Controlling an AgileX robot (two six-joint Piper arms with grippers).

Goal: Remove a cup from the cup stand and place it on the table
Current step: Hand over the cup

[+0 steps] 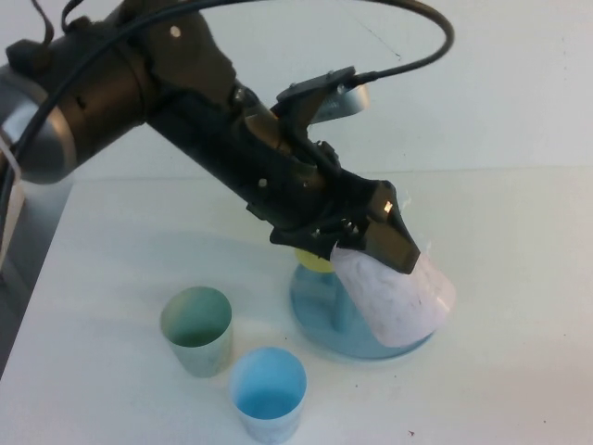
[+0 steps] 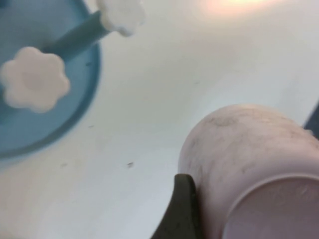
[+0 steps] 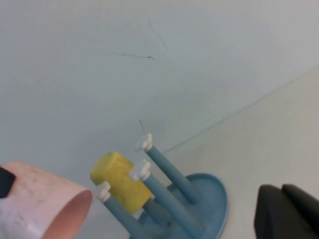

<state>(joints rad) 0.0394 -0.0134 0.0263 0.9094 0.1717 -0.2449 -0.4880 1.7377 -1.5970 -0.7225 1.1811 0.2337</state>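
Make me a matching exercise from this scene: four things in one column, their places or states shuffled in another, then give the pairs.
Things:
1. pink cup
2. yellow cup
3. green cup
4. right gripper

Places or states:
A. hangs on a peg of the cup stand
B. stands upright on the table
C. jaws shut, holding nothing
D. held in the left gripper

Pairs: 1-D, 2-A, 3-B, 4-C

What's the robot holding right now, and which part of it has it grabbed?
The left gripper holds the pale pink tapered plastic cup by its side wall, tilted over the blue cup stand. The right gripper is shut, holding nothing.
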